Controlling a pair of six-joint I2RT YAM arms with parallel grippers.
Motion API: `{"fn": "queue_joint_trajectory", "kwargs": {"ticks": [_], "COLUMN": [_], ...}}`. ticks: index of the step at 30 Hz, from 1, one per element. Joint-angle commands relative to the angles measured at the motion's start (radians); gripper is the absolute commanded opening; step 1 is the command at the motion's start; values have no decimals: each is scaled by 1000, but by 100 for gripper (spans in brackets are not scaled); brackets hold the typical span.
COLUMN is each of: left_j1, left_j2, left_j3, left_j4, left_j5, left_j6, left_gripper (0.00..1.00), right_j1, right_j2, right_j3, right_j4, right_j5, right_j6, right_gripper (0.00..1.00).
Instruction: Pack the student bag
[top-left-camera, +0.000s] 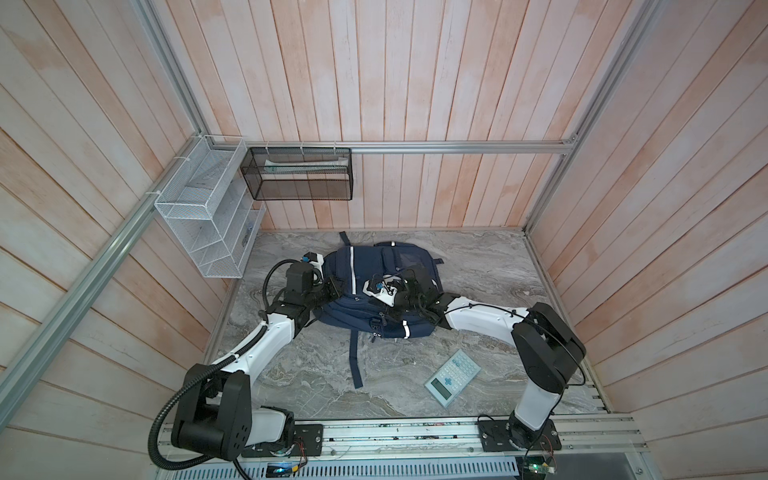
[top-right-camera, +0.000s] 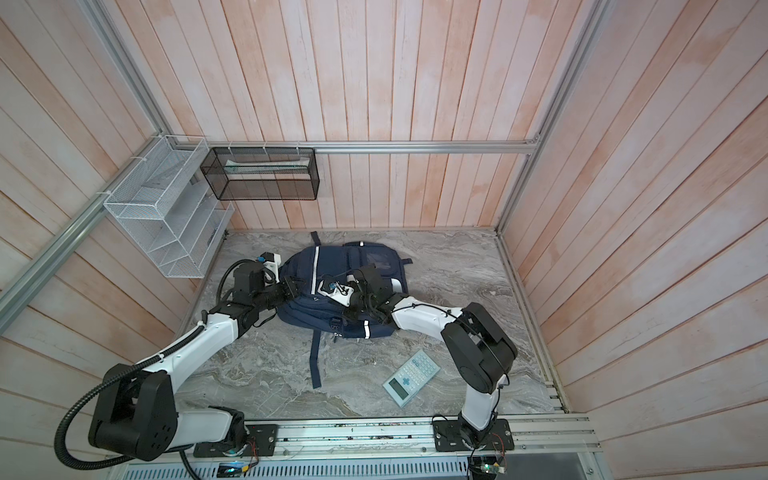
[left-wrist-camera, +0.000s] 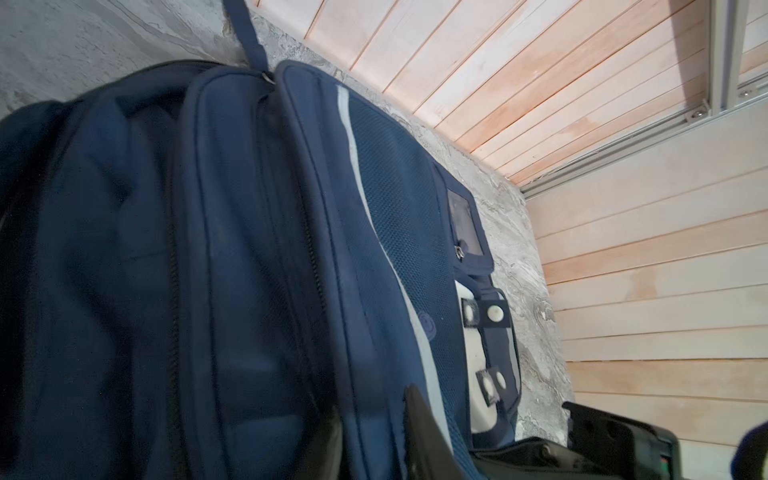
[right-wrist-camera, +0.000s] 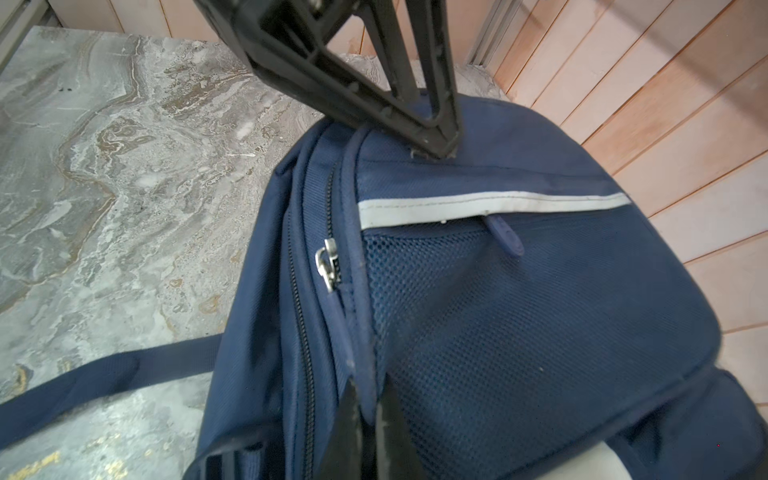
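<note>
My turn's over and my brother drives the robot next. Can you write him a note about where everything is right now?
Left tool: still closing on the edge of the backpack.
Right tool: closed on the fabric beside the zipper.
The backpack lies flat on the table. The calculator lies apart from it, face up.
Done: both tools have reached the bag.
Left: no pocket looks open yet, so probably pull the zipper open, put the calculator in, then zip it shut.
</note>
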Motion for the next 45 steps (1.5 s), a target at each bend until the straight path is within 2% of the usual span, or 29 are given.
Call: {"fn": "queue_joint_trajectory", "kwargs": {"ticks": [1, 2, 4, 6, 12, 18, 23, 26, 27, 29, 30, 31, 32, 34, 35, 36, 38, 40, 43, 45], "left_j1": [-20, -20, -19, -20, -17, -14, -15, -15, -14, -14, -15, -16, -31, -79, -104, -118, -146, -211, -288, -299], "left_j2": [23, 25, 24, 15, 21, 31, 34, 27, 25, 22, 17, 0, -39, -129, -174, -208, -266, -290, -253, -219], "left_j3": [5, 4, 10, 8, 23, 31, 30, 18, 13, 11, 10, 9, 7, -4, -18, -35, -82, -121, -136, -131], "left_j4": [72, 65, 35, 22, 7, 14, 19, 19, 19, 7, 2, -13, -44, -113, -139, -151, -155, -134, -104, -74], "left_j5": [82, 82, 76, 74, 74, 102, 130, 132, 133, 133, 130, 100, 34, -161, -256, -300, -314, -341, -383, -375], "left_j6": [2, 3, 14, 15, 23, 11, -1, -6, -6, 2, 10, 29, 54, 107, 127, 132, 109, 81, 79, 84], "left_gripper": [5, 0, 0, 0, 0, 0, 0, 0, 0, 3, 6, 8, 17, 42, 45, 46, 46, 46, 47, 47], "right_j1": [47, 47, 49, 50, 44, 13, 14, 17, 17, 17, 17, 16, 12, 2, -6, -9, -11, -11, -8, -8], "right_j2": [-8, -11, -14, -25, -59, -121, -86, -56, -47, -30, -25, -21, -21, -25, -30, -33, -40, -42, -44, -53], "right_j3": [37, 32, 39, 41, -15, -91, -69, -38, -32, -15, -5, 7, 15, 39, 47, 49, 48, 46, 54, 47], "right_j4": [17, 14, -18, -50, -55, -57, -1, 0, 3, 10, 1, -9, -13, -31, -34, -29, -17, -4, -6, 8], "right_j5": [-85, -11, 150, 234, 305, 252, 181, 132, 127, 125, 127, 126, 122, 93, 67, 54, 28, 13, -15, -45], "right_j6": [24, 14, -16, -46, -167, -224, -196, -177, -168, -146, -141, -137, -117, -66, -37, -9, 17, 52, 81, 103], "right_gripper": [21, 25, 32, 36, 36, 34, 28, 28, 26, 5, 0, 0, 0, 0, 0, 0, 0, 0, 0, 0]}}
